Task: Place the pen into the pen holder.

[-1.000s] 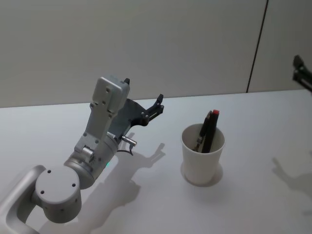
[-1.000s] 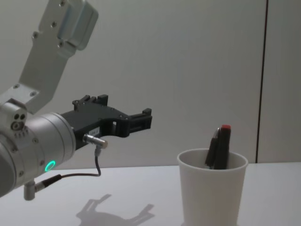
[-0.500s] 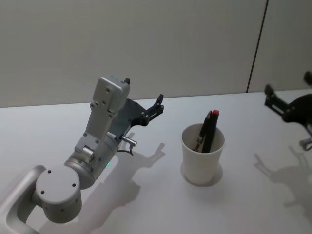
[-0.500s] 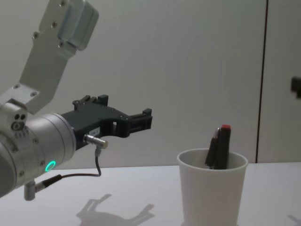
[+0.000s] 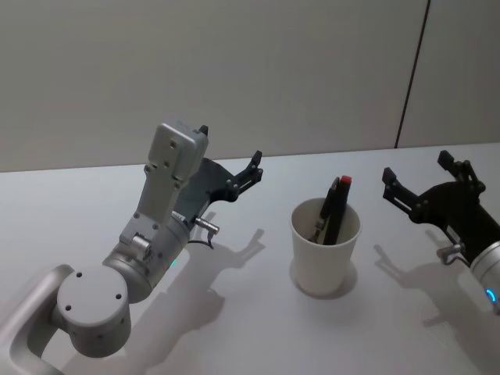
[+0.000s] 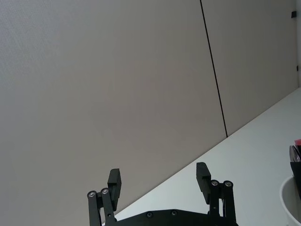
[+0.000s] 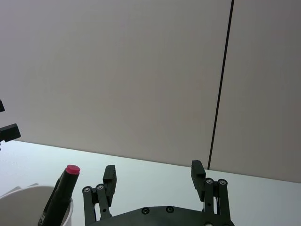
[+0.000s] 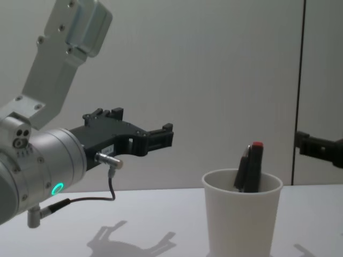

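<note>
A white paper cup, the pen holder (image 5: 324,250) (image 8: 241,217) (image 7: 28,205), stands upright on the white table. Inside it leans a dark pen (image 5: 334,209) (image 8: 251,168) (image 7: 60,195) with a red cap sticking up above the rim. My left gripper (image 5: 251,168) (image 8: 161,138) (image 6: 159,181) hangs open and empty above the table, to the left of the cup. My right gripper (image 5: 414,176) (image 7: 153,176) is open and empty too, hovering to the right of the cup, a little away from it; one of its fingers (image 8: 308,145) shows at the chest view's right edge.
The white table (image 5: 250,312) runs back to a plain grey wall (image 5: 234,70) with a dark vertical seam (image 5: 412,70) on the right. Shadows of both arms fall on the table beside the cup.
My right gripper has come in from the far right edge toward the cup and now sits lower and closer to it. The left arm, cup and pen have not moved.
</note>
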Controlling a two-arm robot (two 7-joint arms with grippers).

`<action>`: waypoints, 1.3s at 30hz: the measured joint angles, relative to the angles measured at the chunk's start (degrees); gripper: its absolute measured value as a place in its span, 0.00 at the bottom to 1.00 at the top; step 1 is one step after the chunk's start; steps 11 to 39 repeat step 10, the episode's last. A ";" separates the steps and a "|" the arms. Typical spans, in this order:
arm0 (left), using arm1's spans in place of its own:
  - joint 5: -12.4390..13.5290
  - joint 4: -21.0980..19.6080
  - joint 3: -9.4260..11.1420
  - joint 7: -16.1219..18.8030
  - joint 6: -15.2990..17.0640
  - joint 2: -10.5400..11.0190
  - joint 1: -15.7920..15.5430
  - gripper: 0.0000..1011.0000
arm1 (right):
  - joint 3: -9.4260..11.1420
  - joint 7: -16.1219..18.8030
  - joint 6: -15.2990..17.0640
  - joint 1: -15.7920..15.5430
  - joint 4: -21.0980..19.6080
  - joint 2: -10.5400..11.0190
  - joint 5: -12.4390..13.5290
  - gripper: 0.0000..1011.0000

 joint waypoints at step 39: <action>0.00 0.00 0.00 0.00 0.00 0.00 0.00 0.99 | -0.12 0.26 -0.11 0.08 0.38 -0.32 0.01 0.99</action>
